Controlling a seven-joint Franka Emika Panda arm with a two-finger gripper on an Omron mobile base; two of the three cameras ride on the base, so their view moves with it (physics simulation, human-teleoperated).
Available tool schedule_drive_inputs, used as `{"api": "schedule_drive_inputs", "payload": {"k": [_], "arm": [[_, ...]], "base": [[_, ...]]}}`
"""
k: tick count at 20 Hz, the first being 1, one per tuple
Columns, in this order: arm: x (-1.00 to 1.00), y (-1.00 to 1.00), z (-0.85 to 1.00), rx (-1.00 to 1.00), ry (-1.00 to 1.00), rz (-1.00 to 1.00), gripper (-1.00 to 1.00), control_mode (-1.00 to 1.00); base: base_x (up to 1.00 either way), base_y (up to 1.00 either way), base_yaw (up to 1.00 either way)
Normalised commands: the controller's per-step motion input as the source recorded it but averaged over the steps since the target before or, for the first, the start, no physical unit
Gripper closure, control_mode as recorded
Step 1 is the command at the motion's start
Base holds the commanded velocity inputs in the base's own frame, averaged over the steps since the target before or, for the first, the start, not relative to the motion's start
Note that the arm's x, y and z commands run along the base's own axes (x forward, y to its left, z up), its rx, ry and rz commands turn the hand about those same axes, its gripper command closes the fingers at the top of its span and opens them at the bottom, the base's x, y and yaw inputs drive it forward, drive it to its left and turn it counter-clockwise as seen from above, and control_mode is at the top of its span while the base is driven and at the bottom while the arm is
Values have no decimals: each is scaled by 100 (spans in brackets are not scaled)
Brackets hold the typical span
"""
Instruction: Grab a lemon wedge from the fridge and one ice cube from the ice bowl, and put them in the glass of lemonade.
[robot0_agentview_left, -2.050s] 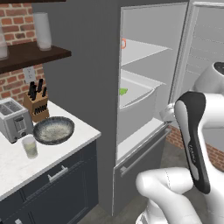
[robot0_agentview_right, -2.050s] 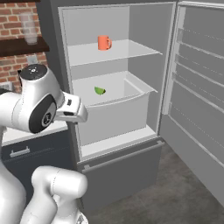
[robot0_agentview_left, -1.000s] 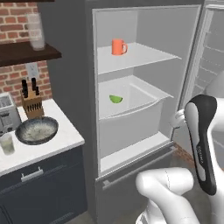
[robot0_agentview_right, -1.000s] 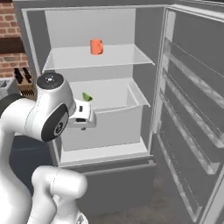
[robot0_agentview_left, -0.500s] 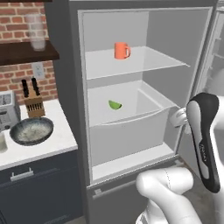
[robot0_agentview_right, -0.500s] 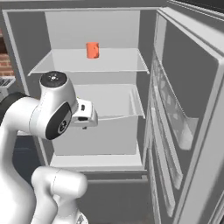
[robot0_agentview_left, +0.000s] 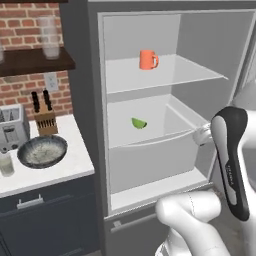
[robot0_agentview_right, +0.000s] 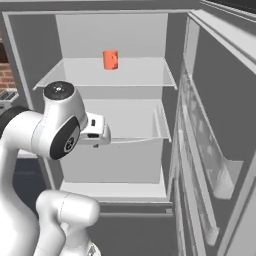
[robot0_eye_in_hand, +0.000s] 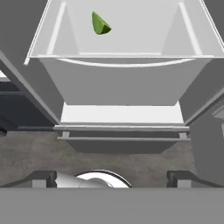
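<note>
The fridge stands open; the lemon wedge lies in its drawer (below the orange mug); the gripper hovers before it, fingers wide apart, empty.

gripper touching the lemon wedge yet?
Apart. In the hand view the lemon wedge lies at the back of the fridge drawer, with the drawer's front wall and floor between it and the gripper fingertips.
</note>
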Motion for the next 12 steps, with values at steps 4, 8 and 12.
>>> {"api": "schedule_drive_inputs", "payload": {"k": [4,8,12], "arm": [[0,0,0,0,0,0,-100,100],[0,0,0,0,0,0,-100,100],[14,-7,-2,0,0,6,-100,-100]], "base": [[0,-5,33],[8,-23,35],[22,-10,12]]}}
